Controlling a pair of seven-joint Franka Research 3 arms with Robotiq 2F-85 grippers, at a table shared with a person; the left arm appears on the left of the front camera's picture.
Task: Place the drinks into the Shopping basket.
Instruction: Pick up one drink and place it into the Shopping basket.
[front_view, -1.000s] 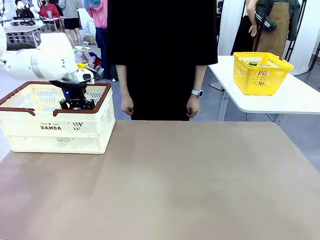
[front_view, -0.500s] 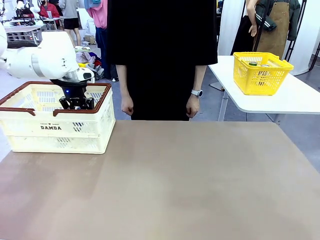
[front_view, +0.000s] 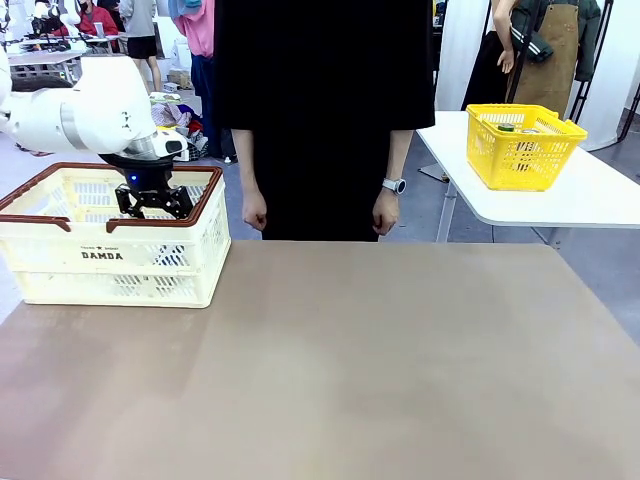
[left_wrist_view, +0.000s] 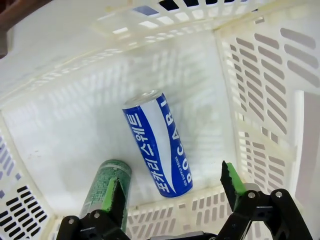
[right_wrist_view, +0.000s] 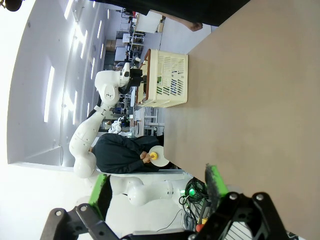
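The left gripper (front_view: 153, 208) has its finger ends down behind the near rim of the white basket (front_view: 60, 255), at 9 o'clock in the front view. In the left wrist view, the green can (left_wrist_view: 95, 190) has its bottom end hidden behind a finger (left_wrist_view: 111, 197), at 7 o'clock. The things in the yellow basket (front_view: 520, 155), at 2 o'clock in the front view, are too small to tell.

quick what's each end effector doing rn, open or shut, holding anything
Left end effector: open, empty, over the blue can lying in the Shopping basket.
Right end effector: open, holding nothing.
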